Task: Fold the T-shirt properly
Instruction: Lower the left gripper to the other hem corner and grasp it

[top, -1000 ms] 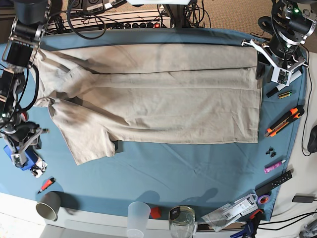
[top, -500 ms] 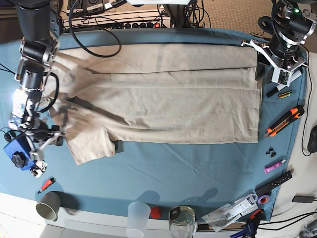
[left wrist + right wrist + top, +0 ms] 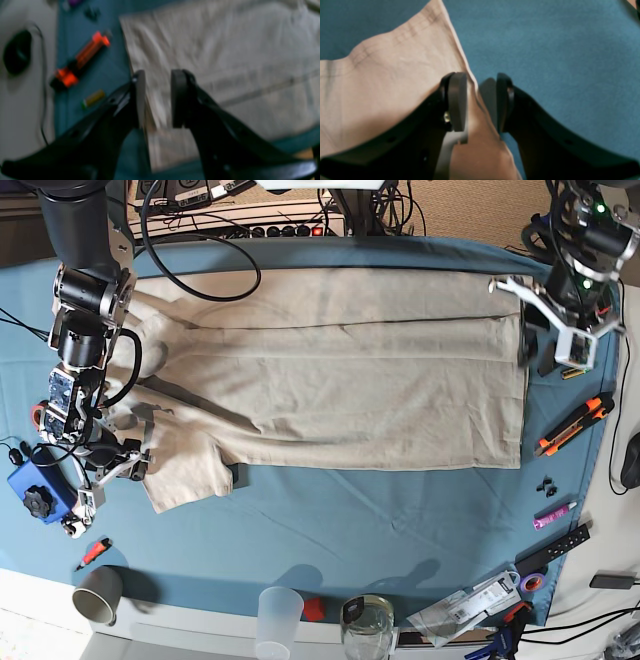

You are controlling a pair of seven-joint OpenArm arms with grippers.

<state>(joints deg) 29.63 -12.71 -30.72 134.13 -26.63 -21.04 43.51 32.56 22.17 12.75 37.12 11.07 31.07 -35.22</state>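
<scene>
The left gripper is hanging over the hemmed edge of the T-shirt, its two dark fingers standing apart with cloth showing between them. An orange-and-black tool and a small yellow-green item are lying on the teal cloth covering the worktop, beside the shirt's edge.

I see a teal tablecloth covering the table. At the right edge lie an orange utility knife and a pink marker. Along the bottom edge stand a grey cup, a clear plastic cup and what looks like a glass jar.
</scene>
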